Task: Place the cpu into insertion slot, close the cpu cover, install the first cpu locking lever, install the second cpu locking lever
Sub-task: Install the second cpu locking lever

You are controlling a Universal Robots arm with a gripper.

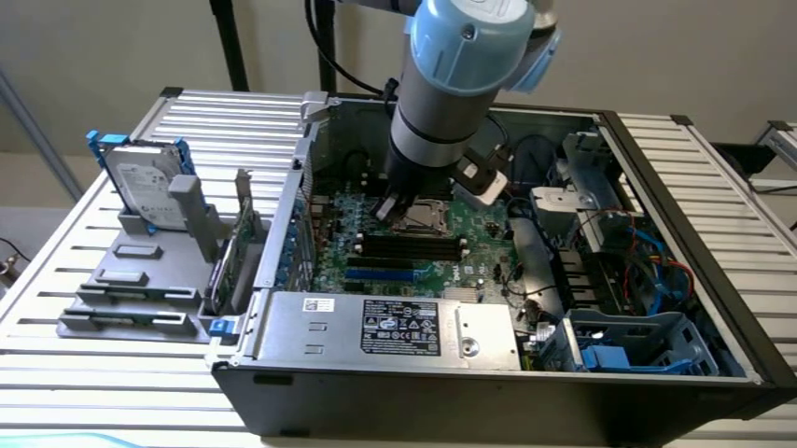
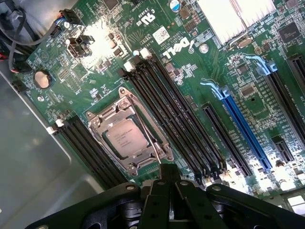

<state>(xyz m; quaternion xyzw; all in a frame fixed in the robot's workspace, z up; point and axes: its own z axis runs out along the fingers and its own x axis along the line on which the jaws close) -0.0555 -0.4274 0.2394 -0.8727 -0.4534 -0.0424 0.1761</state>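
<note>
The cpu [image 2: 127, 139] already sits in the slot [image 2: 97, 125], silver face up, and the cover [image 2: 143, 160] lies flat over it, its cut-out middle framing the chip. That suits the task: the chip has to be seated and framed before any lever can clamp it. A thin lever [image 2: 150, 138] crosses the cover's edge nearest the black memory slots [image 2: 171, 114]; whether it is latched I cannot tell.

The socket lies on the green board [image 1: 480, 245] inside the open case [image 1: 498, 392], which rests on its side on the slatted desk [image 1: 75, 280], toward the desk's far edge. Lying this way, the case opens the board to a reach from above.

The arm [image 1: 454, 84] comes down nearly upright into the case, leaning slightly, with its wrist just over the socket. In the wrist view the gripper [image 2: 167, 183] hovers close beside the cover's corner, its dark fingertips drawn together with nothing held between them.
</note>
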